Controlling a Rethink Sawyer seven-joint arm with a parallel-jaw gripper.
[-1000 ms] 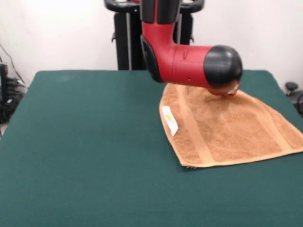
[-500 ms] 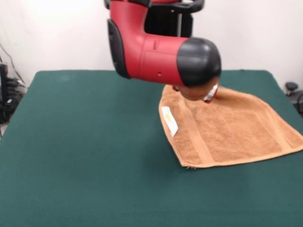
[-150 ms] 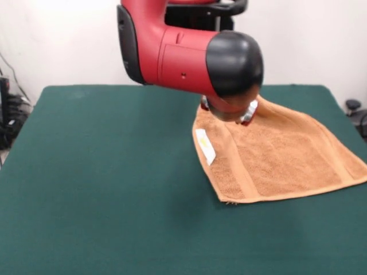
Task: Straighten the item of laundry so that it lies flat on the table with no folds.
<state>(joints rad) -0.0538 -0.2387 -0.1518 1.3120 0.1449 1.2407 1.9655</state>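
The item of laundry (image 3: 281,160), an orange-tan towel, lies on the right half of the green table (image 3: 103,172). Its white care label (image 3: 205,146) sits at the left edge, and a border band runs down beside it. The towel's far part rises slightly toward the arm's end. The red arm's black-capped wrist (image 3: 232,63) hangs over that far left corner and hides most of the gripper (image 3: 232,116). Whether the gripper holds the cloth cannot be seen.
The towel's right corner reaches the table's right edge (image 3: 358,166). Black pedestal parts (image 3: 229,11) stand behind the table's far side. Cables and equipment (image 3: 8,114) sit beyond the left edge.
The arm has swung leftward and come closer to the camera. The towel's far corner has shifted left with it, and the far edge now stands a little higher.
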